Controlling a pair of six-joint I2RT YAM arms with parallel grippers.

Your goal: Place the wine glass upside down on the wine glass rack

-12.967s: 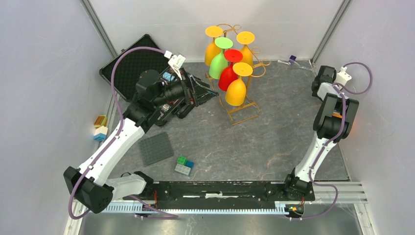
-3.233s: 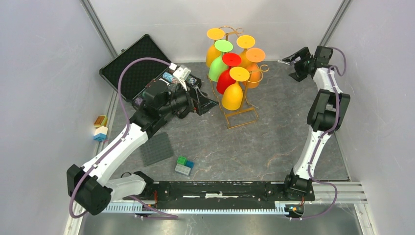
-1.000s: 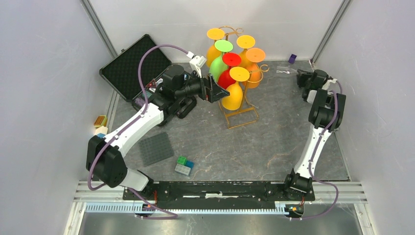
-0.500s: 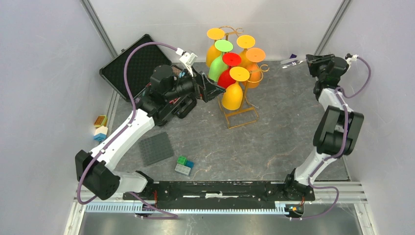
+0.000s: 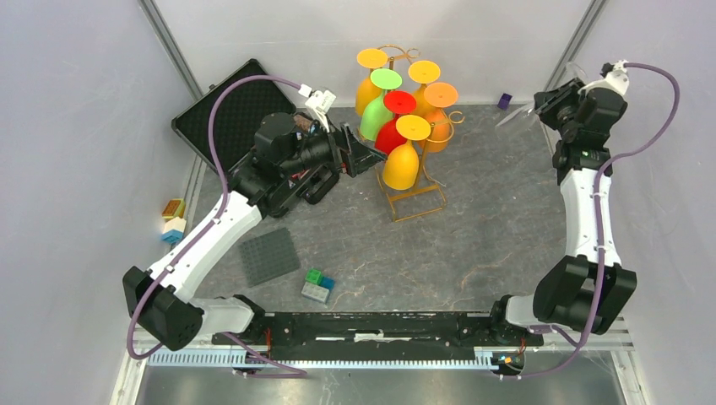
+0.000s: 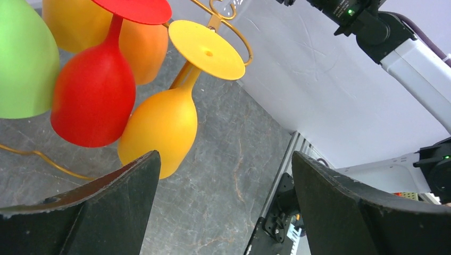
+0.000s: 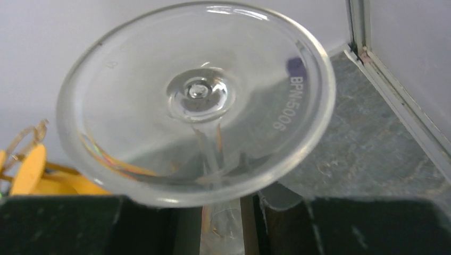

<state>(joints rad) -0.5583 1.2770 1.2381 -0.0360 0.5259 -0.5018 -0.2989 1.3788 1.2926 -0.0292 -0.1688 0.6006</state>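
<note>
The clear wine glass (image 7: pixel 197 101) fills the right wrist view, its round foot towards the camera and its stem running down between the jaws of my right gripper (image 7: pixel 220 218), which is shut on it. From above, the glass (image 5: pixel 515 116) shows only faintly beside that gripper (image 5: pixel 549 103), held high at the back right. The gold wine glass rack (image 5: pixel 420 190) stands at the back centre with several coloured glasses hanging upside down on it. My left gripper (image 5: pixel 363 156) hovers open just left of the rack. In the left wrist view the left gripper (image 6: pixel 223 159) frames a yellow glass (image 6: pixel 159 127).
An open black case (image 5: pixel 228 110) lies at the back left. A grey baseplate (image 5: pixel 268 256) and green-blue bricks (image 5: pixel 318 285) sit front left. Coloured blocks (image 5: pixel 173 219) rest by the left wall, and a small purple object (image 5: pixel 504 100) lies in the back right corner.
My right arm has stretched upward and lifted the clear glass off the back right of the table. My left gripper stayed open beside the rack.
</note>
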